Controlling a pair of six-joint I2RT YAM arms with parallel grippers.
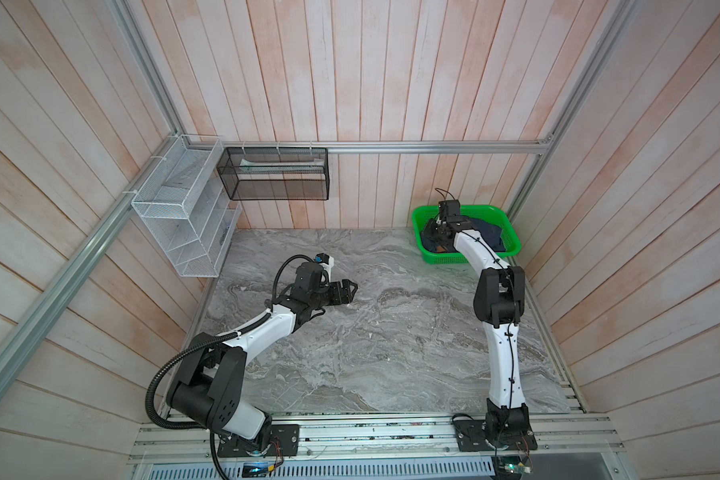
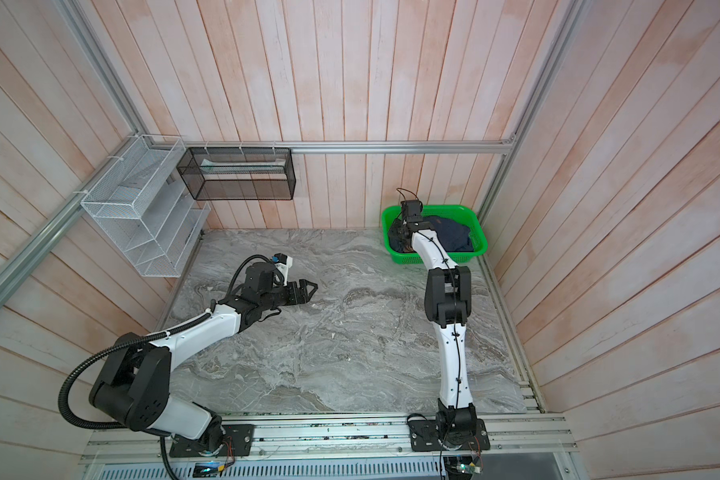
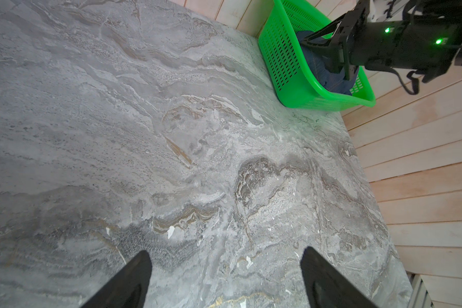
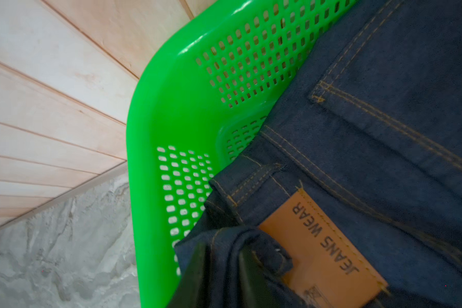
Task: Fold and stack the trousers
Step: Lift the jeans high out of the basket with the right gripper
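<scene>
Left hand (image 1: 352, 292) spread wide, right hand (image 4: 222, 262) clamped.

"JEANS WEAR" in dark capitals stands on the tan patch (image 4: 323, 248) sewn to the waistband of the dark navy jeans (image 4: 384, 133), just beside the jaws of the right gripper (image 4: 220, 260); a small mark below the words is unreadable

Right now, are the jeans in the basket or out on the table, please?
In: the jeans lie bunched inside the green basket, with its walls around them.
</scene>
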